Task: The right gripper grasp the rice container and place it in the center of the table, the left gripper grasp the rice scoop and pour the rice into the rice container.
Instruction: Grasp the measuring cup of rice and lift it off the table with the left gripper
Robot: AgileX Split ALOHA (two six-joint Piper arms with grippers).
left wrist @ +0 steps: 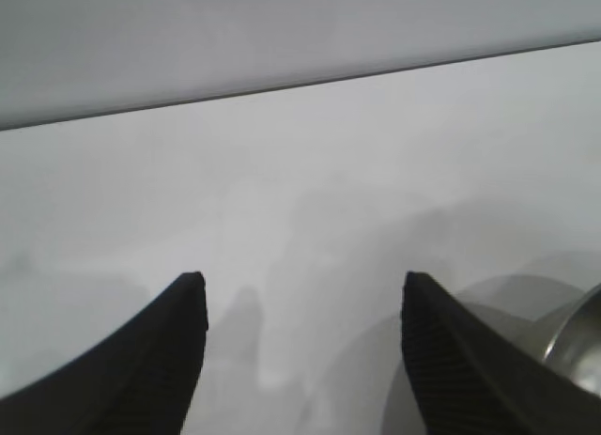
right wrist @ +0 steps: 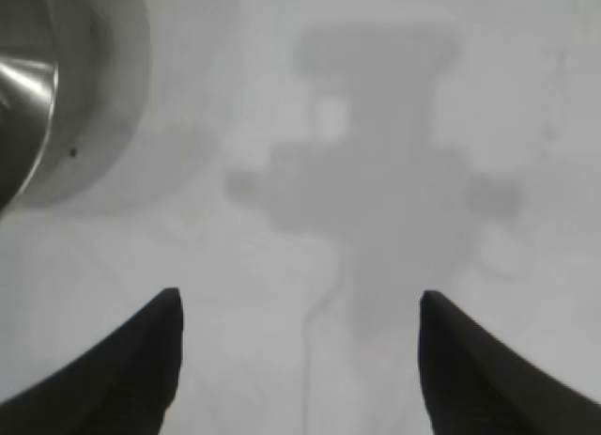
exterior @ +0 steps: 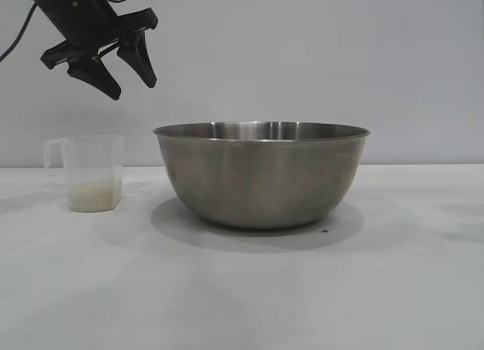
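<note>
The rice container (exterior: 262,173), a large steel bowl, stands on the white table (exterior: 242,289) near its middle; its rim also shows in the left wrist view (left wrist: 577,336) and the right wrist view (right wrist: 23,116). The rice scoop (exterior: 92,172), a small clear cup with a loop handle, stands upright to the bowl's left with rice (exterior: 94,193) in its bottom. My left gripper (exterior: 132,84) hangs open high above the scoop, empty (left wrist: 302,289). My right gripper (right wrist: 299,303) is out of the exterior view; its own view shows it open over bare table beside the bowl, holding nothing.
A small dark speck (exterior: 325,230) lies on the table by the bowl's base. A plain grey wall (exterior: 318,55) rises behind the table. The left arm's cable (exterior: 17,34) hangs at the far upper left.
</note>
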